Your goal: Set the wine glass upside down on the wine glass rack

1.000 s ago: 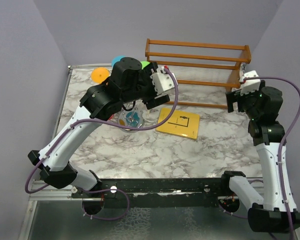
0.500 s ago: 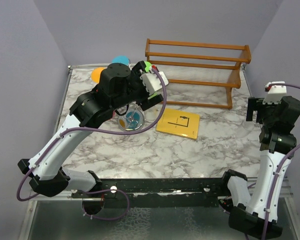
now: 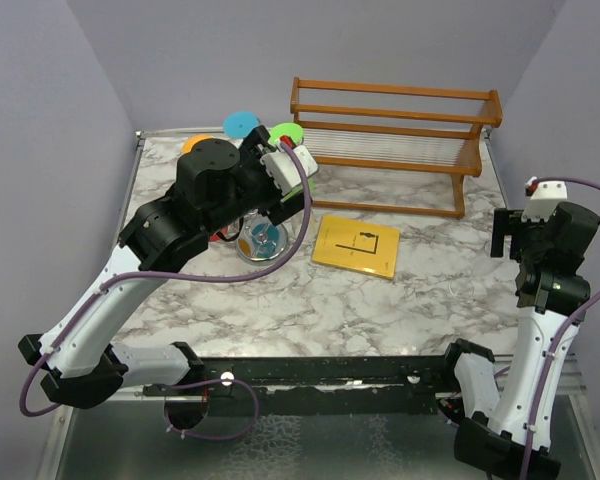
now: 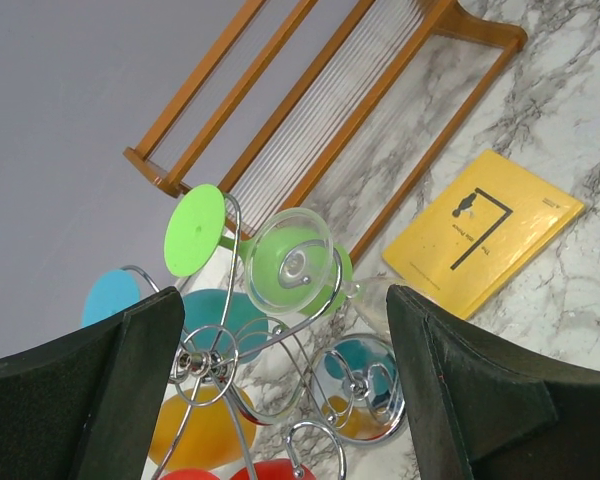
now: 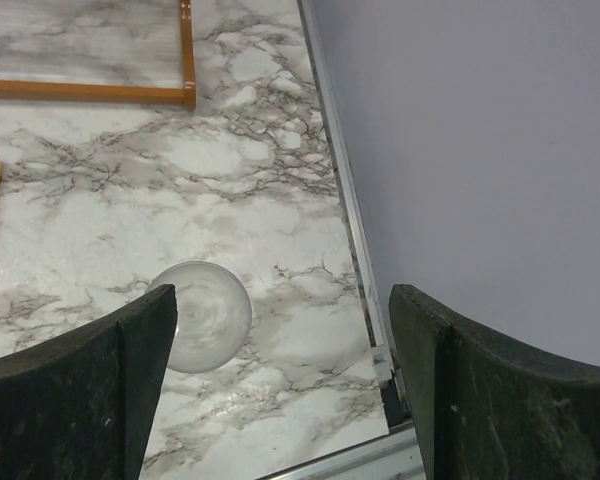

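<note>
Two pincers, both with fingers spread wide and holding nothing. Left pincer (image 4: pixel 285 300): drawn back from above the wine glass rack (image 4: pixel 212 362) since a second ago, uncovering a green glass foot (image 3: pixel 285 132) there. Right pincer (image 5: pixel 282 300): withdrawn well away from the rack, to the desk (image 3: pixel 380 300) edge. Wine glass (image 4: pixel 293 262): clear, foot uppermost among the rack's wire loops; its bowl is hard to separate from the green glass behind. Clear round item (image 5: pixel 202 316) lying on the desk: identity unclear. The rack's lowest coloured glasses are cut off.
</note>
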`<state>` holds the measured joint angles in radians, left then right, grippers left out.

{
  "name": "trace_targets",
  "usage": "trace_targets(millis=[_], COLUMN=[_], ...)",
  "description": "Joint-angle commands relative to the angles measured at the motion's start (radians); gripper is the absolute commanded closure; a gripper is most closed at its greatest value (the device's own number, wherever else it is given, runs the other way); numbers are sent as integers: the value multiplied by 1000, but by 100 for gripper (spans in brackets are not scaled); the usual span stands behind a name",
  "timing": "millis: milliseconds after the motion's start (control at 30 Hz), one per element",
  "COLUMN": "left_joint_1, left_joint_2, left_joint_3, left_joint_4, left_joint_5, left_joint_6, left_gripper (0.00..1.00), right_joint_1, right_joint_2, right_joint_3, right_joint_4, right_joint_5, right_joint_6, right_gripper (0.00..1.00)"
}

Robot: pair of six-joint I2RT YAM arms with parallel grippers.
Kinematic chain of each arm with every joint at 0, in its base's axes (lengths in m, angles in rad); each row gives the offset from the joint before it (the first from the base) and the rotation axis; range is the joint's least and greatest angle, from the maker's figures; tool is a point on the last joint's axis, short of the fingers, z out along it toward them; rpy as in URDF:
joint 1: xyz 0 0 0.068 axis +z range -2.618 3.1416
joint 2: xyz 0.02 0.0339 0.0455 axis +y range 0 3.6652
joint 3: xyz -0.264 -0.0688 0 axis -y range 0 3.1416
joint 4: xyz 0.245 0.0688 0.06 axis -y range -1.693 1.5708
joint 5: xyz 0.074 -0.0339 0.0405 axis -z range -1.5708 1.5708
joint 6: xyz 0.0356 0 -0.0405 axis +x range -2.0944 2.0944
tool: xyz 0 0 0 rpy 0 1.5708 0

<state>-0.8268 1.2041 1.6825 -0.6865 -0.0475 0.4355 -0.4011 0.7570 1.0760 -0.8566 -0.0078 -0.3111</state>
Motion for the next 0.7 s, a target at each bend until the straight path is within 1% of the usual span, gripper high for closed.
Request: trace_targets(millis=[0, 300, 433, 667], left_joint_1=[-5, -5, -6, -5], left_joint_2=[-17, -11, -8, -9], left_joint_3=[-12, -20, -26, -26], left_joint_4=[37, 38, 42, 46], left_joint_5=[-46, -80, -89, -96], left_joint_6=[0, 22, 35, 44], left_gripper=[15, 15, 15, 14], right_joint_1=[-5, -5, -5, -5], right_joint_2=[17, 75, 97, 182], right_joint_3=[22, 27, 36, 113], right_joint_4=[-61, -143, -144, -196], right_joint_5=[24, 20, 26, -43], right_joint_6=[-7, -38, -54, -56], right_gripper=[16, 26, 33, 44])
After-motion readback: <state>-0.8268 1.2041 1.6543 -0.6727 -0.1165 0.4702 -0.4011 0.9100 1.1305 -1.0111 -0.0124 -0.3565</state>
